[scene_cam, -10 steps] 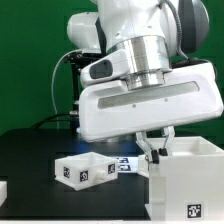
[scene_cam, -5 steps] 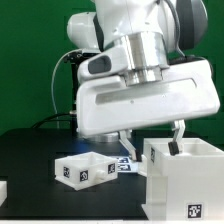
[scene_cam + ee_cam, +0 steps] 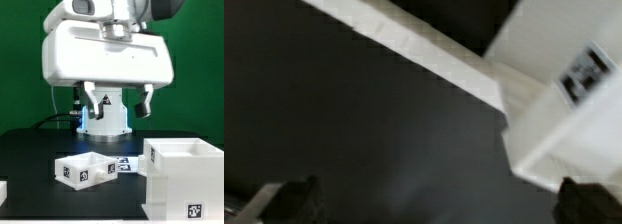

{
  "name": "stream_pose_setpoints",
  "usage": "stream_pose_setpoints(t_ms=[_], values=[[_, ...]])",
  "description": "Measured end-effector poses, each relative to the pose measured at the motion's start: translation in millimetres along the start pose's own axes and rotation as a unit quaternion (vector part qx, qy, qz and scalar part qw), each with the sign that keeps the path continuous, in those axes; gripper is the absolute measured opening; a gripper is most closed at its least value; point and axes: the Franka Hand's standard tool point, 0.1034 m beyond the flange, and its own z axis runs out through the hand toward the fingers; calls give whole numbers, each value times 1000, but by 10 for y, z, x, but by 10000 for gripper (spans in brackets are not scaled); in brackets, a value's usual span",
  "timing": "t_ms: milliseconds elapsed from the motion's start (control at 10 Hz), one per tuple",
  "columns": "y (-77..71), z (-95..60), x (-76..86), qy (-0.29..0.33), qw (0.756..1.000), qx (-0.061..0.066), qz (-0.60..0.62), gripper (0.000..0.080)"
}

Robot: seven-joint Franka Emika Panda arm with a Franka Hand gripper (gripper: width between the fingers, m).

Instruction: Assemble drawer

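The large boxy housing (image 3: 186, 178) stands at the exterior view's right front, open side up. A shallow white tray (image 3: 84, 169) with square tags lies on the black table (image 3: 40, 160) to its left. My gripper (image 3: 119, 102) hangs high above the table, behind and above the tray, open and empty, with both fingers (image 3: 95, 101) spread wide. In the wrist view the gripper (image 3: 441, 205) shows two dark fingertips (image 3: 295, 198) over bare black table. A blurred white tagged part (image 3: 571, 90) is at one side; I cannot tell which part it is.
The marker board (image 3: 123, 165) lies flat between the tray and the housing. Another white piece (image 3: 3, 190) shows at the exterior view's left edge. The arm's base (image 3: 105, 122) stands behind the tray. A green wall is behind.
The gripper has risen from the housing's rim and swung toward the exterior view's left. It has opened wide and is empty. The parts have not moved.
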Motion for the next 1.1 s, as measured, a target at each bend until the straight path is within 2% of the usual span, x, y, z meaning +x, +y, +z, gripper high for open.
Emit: stream_pose_setpoints(t_ms=[200,400,500,700,800,1100], values=[[-8,1,2,-3,998,-1,-62,649],[11,10,-44,-5,997,0,-71,649],[86,14,-240,-15,998,-1,-58,649],[254,52,-841,-46,998,2,-47,649],[210,74,-938,-55,998,4,-25,649],[196,76,-925,-55,998,4,-16,649]])
